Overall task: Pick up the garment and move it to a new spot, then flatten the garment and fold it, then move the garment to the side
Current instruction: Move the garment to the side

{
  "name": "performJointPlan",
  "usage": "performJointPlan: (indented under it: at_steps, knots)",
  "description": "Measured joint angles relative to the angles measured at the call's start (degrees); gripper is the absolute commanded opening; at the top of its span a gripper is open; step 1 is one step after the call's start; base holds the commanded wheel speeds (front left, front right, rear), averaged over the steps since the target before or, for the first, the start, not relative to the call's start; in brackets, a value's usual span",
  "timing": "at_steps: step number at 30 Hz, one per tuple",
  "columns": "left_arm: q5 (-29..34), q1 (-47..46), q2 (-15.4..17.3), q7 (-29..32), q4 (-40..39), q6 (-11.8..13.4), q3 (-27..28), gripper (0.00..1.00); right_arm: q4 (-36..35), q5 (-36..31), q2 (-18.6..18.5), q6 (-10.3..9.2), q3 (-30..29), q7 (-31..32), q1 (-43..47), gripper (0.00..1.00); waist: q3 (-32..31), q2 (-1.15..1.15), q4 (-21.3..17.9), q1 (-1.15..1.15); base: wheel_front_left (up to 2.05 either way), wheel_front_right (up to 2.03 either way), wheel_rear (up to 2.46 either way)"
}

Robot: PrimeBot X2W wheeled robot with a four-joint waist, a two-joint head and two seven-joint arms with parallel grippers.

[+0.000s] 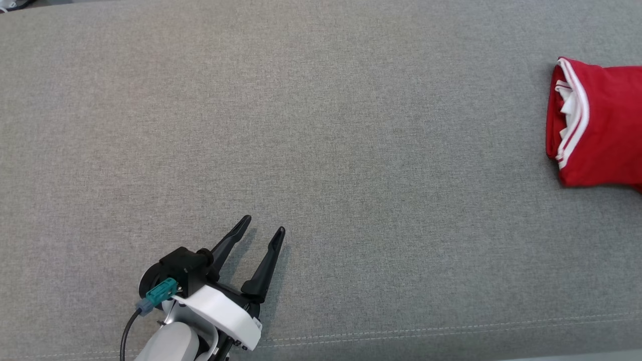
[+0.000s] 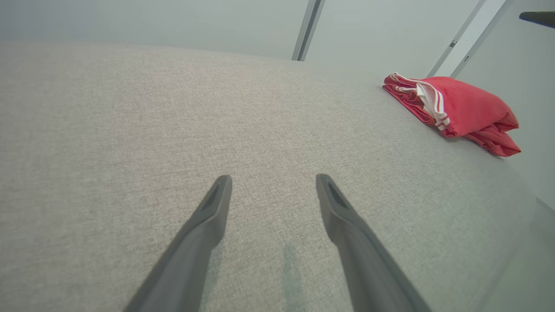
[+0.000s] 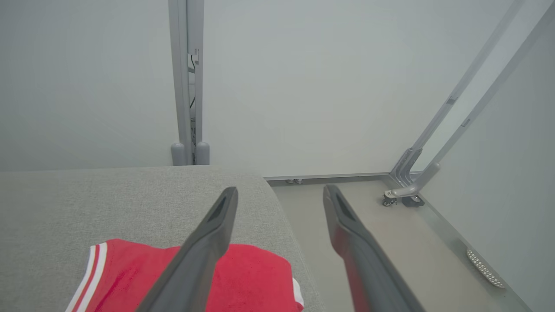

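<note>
The garment (image 1: 599, 125) is red with white trim, folded into a compact bundle at the far right of the grey fabric surface (image 1: 321, 125). It also appears in the left wrist view as a folded garment (image 2: 455, 110) at the upper right. My left gripper (image 1: 264, 224) rests open near the front left, far from the cloth, with nothing between its fingers. My right gripper (image 3: 279, 193) hovers open above the garment (image 3: 243, 277), which lies below and to the left of its fingers near the surface's right edge.
The surface's right edge (image 3: 282, 216) drops to a bare floor (image 3: 390, 242). Metal frame posts (image 3: 188, 86) and a slanted strut with a caster foot (image 3: 405, 195) stand by pale walls. A stitched seam (image 1: 451, 333) runs along the front edge.
</note>
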Motion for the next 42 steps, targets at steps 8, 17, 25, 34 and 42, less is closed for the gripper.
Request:
performJointPlan:
  at_steps: [8, 17, 25, 34, 42]
  knots:
    - [0.12, -0.01, -0.64, 0.0, -0.16, 0.0, 1.24, 1.0, -5.8, -14.54, 0.59, 0.0, -14.51, -0.41, -3.44, 1.0, -1.23, 0.0, 0.46, 0.0, 0.0, 0.0, 0.0]
    - [2.23, 0.64, -1.93, 0.0, -0.1, 0.0, 5.34, 1.0, -29.6, -28.94, 13.92, 0.0, -30.04, -0.51, 17.02, 1.0, -4.96, 0.0, 1.27, 0.0, 0.0, 0.0, 0.0]
    - [6.48, 4.59, -3.49, 0.0, -0.31, 0.0, 11.62, 1.0, -41.56, -31.96, 21.43, 0.0, -34.92, -0.57, 32.96, 1.0, -9.3, 0.0, 3.03, 0.0, 0.0, 0.0, 0.0]
    - [12.82, 8.88, -4.98, 0.0, -1.87, 0.0, 18.0, 1.0, -44.77, -32.19, 24.88, 0.0, -36.68, -0.56, 43.88, 1.0, -13.92, 0.0, 3.64, 0.0, 0.0, 0.0, 0.0]
    - [16.4, 11.39, -6.36, 0.0, -2.0, 0.01, 22.52, 1.0, -45.95, -32.38, 26.14, 0.0, -38.02, -0.56, 49.81, 1.0, -16.57, 0.0, 3.83, 0.0, 0.0, 0.0, 0.0]
